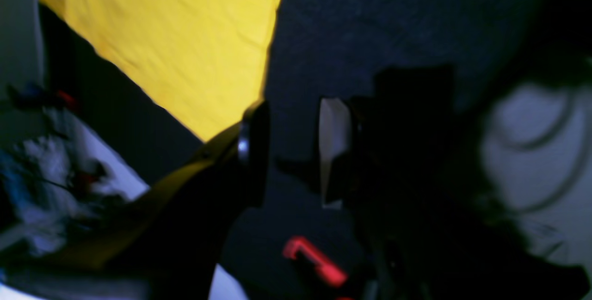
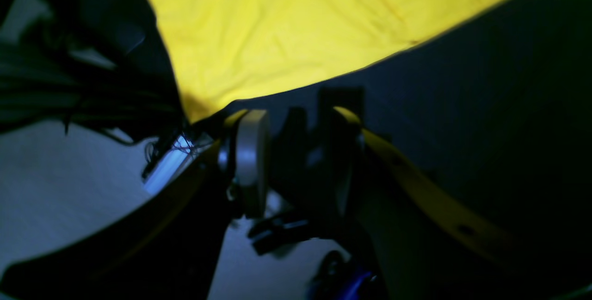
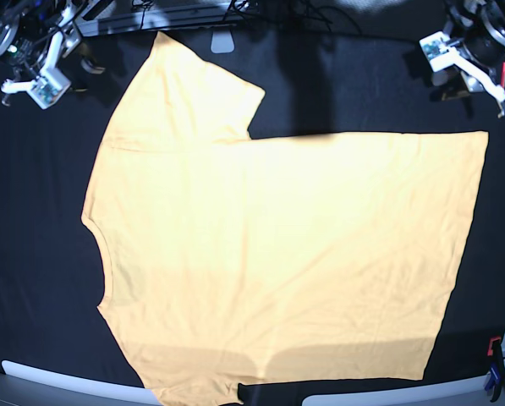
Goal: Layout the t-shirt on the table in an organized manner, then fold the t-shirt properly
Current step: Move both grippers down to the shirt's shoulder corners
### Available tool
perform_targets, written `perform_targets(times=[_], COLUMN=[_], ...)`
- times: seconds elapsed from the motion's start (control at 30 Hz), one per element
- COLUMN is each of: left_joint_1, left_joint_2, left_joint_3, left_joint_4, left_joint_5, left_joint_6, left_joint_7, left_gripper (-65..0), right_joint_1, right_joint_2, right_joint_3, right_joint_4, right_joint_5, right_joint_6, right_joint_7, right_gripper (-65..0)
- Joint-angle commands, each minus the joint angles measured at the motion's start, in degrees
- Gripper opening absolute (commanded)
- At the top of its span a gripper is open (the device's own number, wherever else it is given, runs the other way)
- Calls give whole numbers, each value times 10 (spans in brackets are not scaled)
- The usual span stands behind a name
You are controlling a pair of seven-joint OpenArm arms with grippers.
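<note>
Two grippers sit at the far corners of the table (image 3: 32, 254), well apart from each other, with the t-shirt (image 3: 286, 254) spread flat between and below them. Its long axis runs across the base view, hem toward the side of the left gripper (image 3: 465, 52), collar and one sleeve toward the right gripper (image 3: 34, 61). Each is near its own end, neither touching cloth. Left gripper (image 1: 289, 152) shows its jaws parted with nothing between; right gripper (image 2: 298, 152) likewise stands apart and empty. Fabric looks like soft, thin, pale yellow-orange cotton with faint creases, lying on matte black cloth; a red clamp (image 1: 315, 261) grips the table edge.
</note>
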Motion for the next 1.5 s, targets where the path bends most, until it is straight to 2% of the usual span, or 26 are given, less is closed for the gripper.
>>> perform_targets(times=[0.0,0.17,0.27,0.37,0.67,0.97,1.17,1.27,1.37,1.47], left_joint_1=[-2,-46,-83,-123,-257,-350,-377,-377,-376,-376], left_joint_2=[-19,-46,-46,-46,-56,-56,-56,-55,-55,-55], left_joint_3=[-4,-3,-3,3,132,185,192,192,192,192], left_joint_4=[-9,-91,-138,-174,-280,-384,-414,-414,-414,-414], left_joint_5=[14,43,43,42,41,41,41,41,41,41], left_joint_6=[8,8,8,8,8,8,8,7,8,7], left_joint_7=[-10,-49,-89,-114,-90,-110,-114,-130,-156,-178], left_gripper=[-484,-453,-453,-453,-453,-454,-454,-504,-641,-650], right_joint_1=[-3,-2,1,16,74,75,75,75,75,75], right_joint_2=[7,7,7,7,7,7,7,7,7,7], right_joint_3=[1,-21,-45,-71,-121,-121,-121,-121,-121,-122], right_joint_4=[10,10,10,10,10,10,10,10,10,10], right_joint_5=[-7,-132,-198,-233,-245,-245,-245,-245,-246,-274], right_joint_6=[3,3,3,3,3,3,3,3,3,3], right_joint_7=[34,157,177,177,160,160,159,154,146,141], right_gripper=[-433,-433,-433,-433,-434,-434,-434,-434,-433,-413])
